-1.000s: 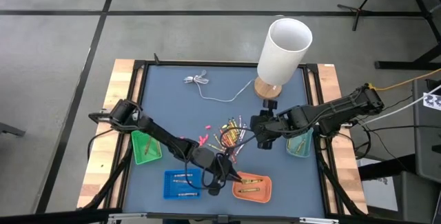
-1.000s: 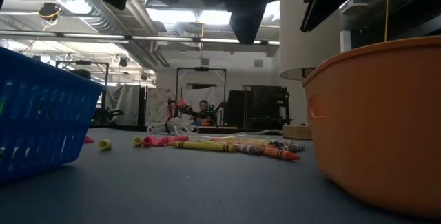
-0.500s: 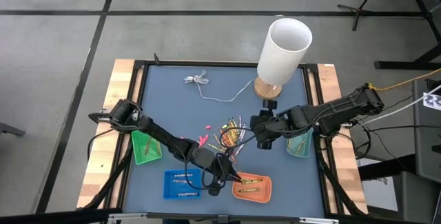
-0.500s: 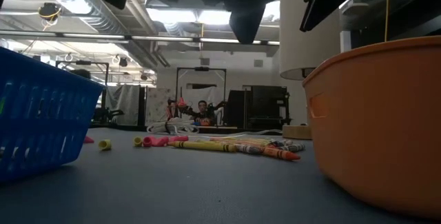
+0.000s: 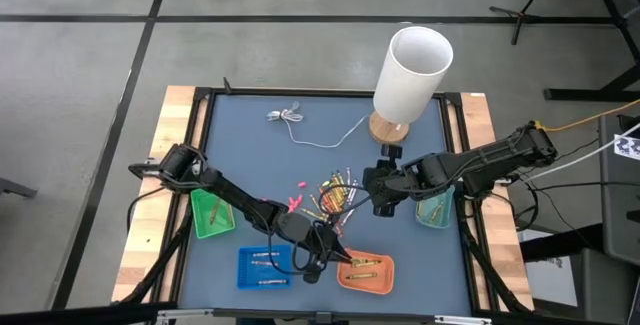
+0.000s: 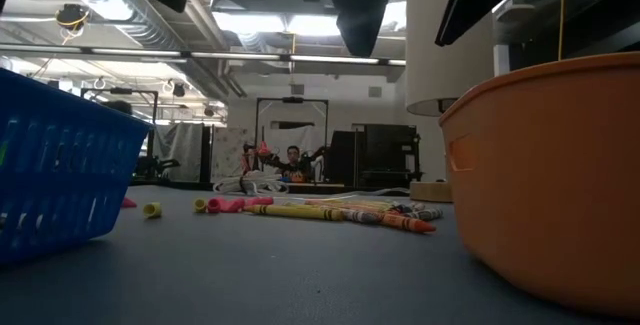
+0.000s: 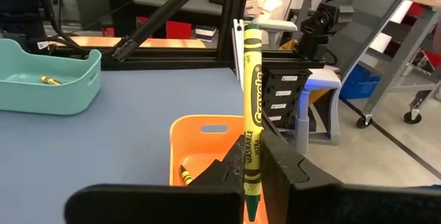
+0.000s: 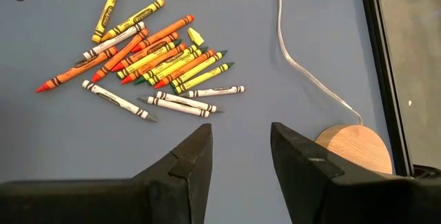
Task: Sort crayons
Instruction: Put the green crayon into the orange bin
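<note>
Here the left tool [image 7: 252, 176] pinches a yellow crayon [image 7: 251, 114] upright over the orange tray's rim [image 7: 207, 123] — right tool [image 8: 240, 148] part open.

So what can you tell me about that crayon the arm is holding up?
It is a yellow crayon in a paper wrapper with dark print, a green-looking tip at each end. It stands upright, pinched near its lower end between the shut fingers of the left end effector. It hangs above the orange tray, which already holds at least one crayon.
</note>
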{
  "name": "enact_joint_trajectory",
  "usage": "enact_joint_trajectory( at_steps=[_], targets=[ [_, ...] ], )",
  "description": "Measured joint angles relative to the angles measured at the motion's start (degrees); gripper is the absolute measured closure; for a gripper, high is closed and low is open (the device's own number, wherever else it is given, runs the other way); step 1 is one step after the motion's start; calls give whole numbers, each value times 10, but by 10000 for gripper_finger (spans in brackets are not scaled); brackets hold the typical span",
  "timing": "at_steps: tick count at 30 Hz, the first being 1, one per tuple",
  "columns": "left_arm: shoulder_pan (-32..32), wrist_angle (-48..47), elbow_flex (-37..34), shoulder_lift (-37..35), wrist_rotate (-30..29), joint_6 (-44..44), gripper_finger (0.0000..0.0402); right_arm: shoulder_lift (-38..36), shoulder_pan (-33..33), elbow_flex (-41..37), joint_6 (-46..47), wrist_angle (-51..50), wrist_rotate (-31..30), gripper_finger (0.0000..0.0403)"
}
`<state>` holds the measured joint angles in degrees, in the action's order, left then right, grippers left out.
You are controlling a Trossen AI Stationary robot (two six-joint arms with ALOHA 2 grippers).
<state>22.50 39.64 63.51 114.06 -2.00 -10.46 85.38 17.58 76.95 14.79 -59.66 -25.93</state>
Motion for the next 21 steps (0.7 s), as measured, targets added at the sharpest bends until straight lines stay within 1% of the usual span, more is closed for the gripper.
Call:
enact_joint_trajectory(
  at_steps=[4,12,17,21],
  targets=[
    [0,0,0,0,0,0,379,0,0,0,0,0,0,256],
    [0,0,0,0,-6,0,331,0,0,0,0,0,0,256],
    [0,0,0,0,-30,0,326,0,0,0,0,0,0,256],
    [-2,-6,0,-4,-31,21,325,0,0,0,3,1,0,256]
  ],
)
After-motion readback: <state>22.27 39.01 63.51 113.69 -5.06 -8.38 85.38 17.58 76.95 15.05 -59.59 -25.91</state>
